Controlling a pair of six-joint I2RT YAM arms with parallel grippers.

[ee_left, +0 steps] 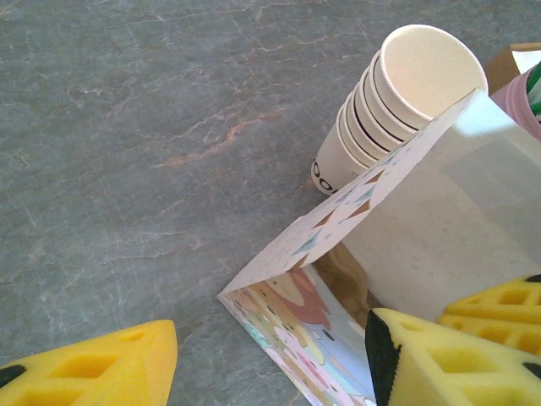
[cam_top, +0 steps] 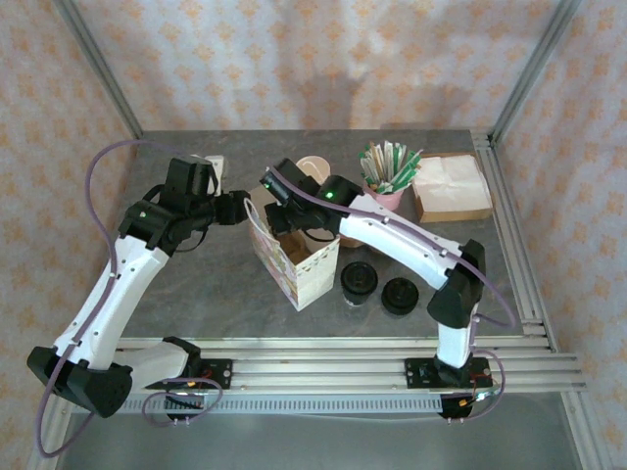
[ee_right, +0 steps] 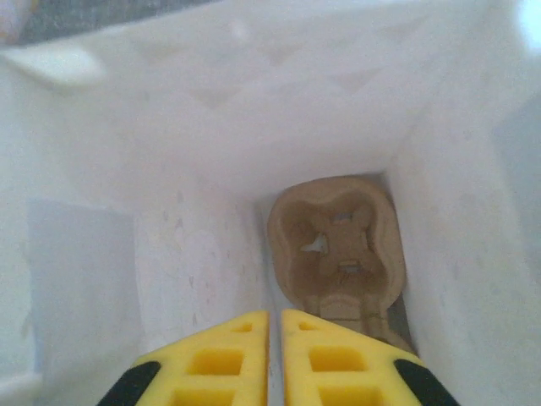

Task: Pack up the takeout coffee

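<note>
Matt paper bag (cam_top: 294, 269), rough pulp tray (ee_right: 338, 245) — smooth stone-look table (ee_left: 127, 127).

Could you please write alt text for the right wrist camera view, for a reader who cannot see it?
Looking down into a white paper bag, a brown moulded-pulp cup carrier lies at the bottom, its cup socket empty. The right gripper, its yellow fingers pressed nearly together and holding nothing, points into the bag from the lower edge of the frame.
</note>
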